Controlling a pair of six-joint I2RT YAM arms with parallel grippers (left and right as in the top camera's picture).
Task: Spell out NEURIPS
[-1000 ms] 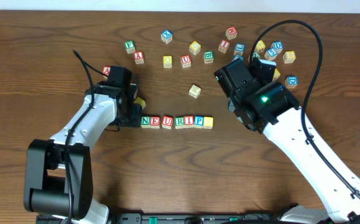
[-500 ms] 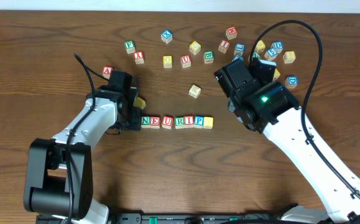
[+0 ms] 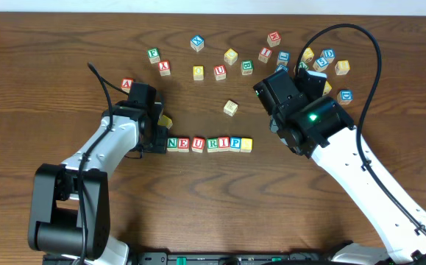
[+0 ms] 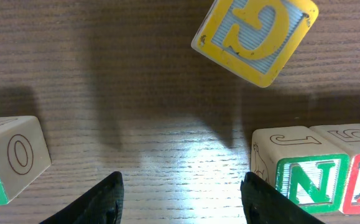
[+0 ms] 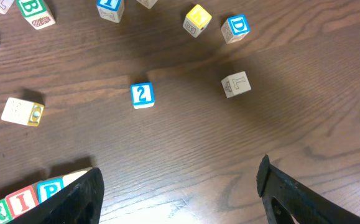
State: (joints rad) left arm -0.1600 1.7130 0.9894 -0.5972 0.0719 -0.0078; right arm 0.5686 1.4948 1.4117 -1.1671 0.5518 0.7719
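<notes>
**Standing open at the N end of a complete-looking row**

Reading the NEURIPS row from overhead as 7 cubes lying in 1 line on the counter, with a small gap on each side of the red U, long axis running from the robot's left to its right. Starting with the green N at the left end, then red E, red U, green R, red I and blue P. Closing with the yellow-faced cube, its letter too small to read.

Finding the left pincer just beside that N end, so placing the whole row to the pincer's right, along the row's own axis. Standing open, with only bare wood showing between the fingers. Seeing the N just outside 1 finger in the left wrist view, touching or barely apart, not being able to tell which. Noting a loose yellow cube lying tilted just beyond the fingertips, outside the row. Reaching in with the left arm from the near left, wrist bending down over the row's end, fingers low to the wood.

Finding the right pincer well apart, past the yellow end and toward the scattered loose cubes, spread wide and carrying nothing.

Judging the left arm far nearer. Expecting any last squaring push to go along the line from the N end, and risking a buckled row if going off-axis.
</notes>
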